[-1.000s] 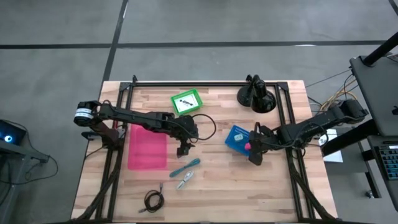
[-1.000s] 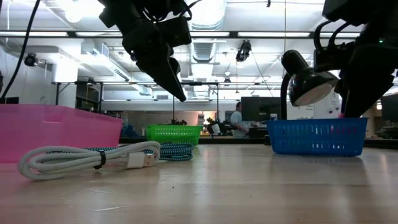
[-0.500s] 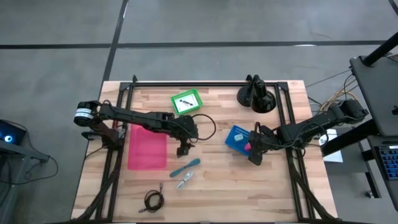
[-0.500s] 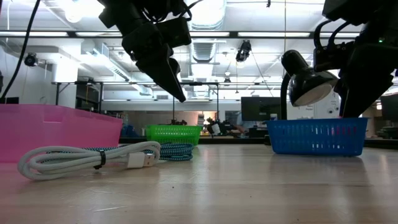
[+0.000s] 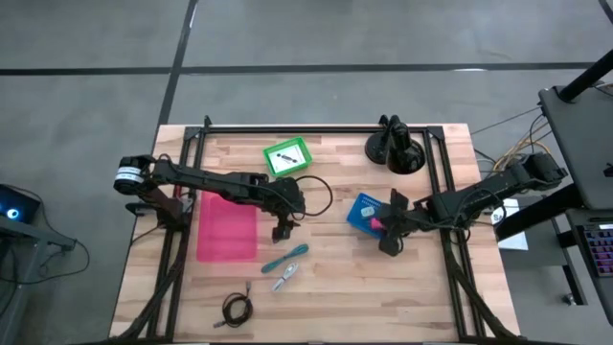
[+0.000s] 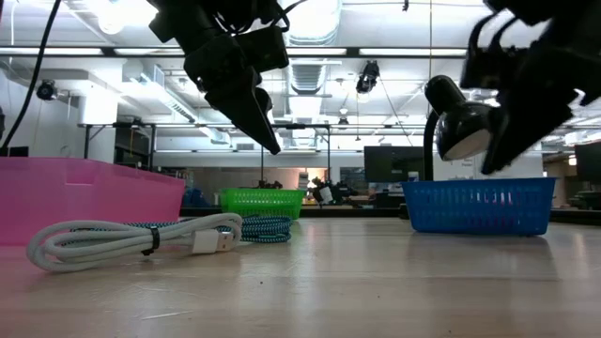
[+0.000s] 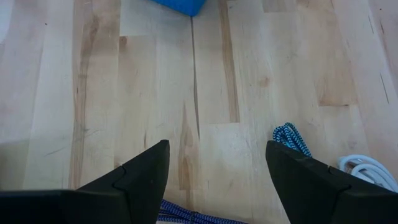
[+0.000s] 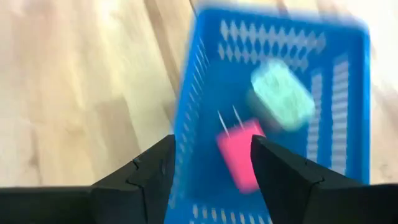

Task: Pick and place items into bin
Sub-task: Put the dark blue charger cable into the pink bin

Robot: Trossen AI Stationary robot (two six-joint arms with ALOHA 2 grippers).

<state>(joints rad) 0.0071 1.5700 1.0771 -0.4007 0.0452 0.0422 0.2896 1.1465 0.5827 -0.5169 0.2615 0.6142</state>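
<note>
The right gripper (image 5: pixel 388 240) hangs over the near edge of a blue basket (image 5: pixel 360 208), its fingers (image 8: pixel 146 174) spread apart with nothing between them. Just ahead of those fingers, inside the basket, lie a pink plug (image 8: pixel 241 152) with two metal prongs and, a little farther in, a pale green block (image 8: pixel 283 93). From table height this gripper is above the basket's rim (image 6: pixel 479 184), not touching it.

The left gripper (image 5: pixel 281 230) hovers over the middle of the table (image 5: pixel 335 287), its fingers (image 7: pixel 134 177) wide apart and empty, with bare wood under them. Just below and in front of it lie a teal braided cable (image 5: pixel 287 256) and a white cable (image 6: pixel 131 237), and farther toward the table's front edge a black coiled cable (image 5: pixel 236 308). A pink bin (image 5: pixel 227 228) sits just beside this gripper on the side of its own arm. Behind it, toward the back of the table, stands a green basket (image 5: pixel 288 156) holding a flat white sheet with a dark shape on it. A black desk lamp (image 5: pixel 393 149) stands at the back, behind the right gripper.
</note>
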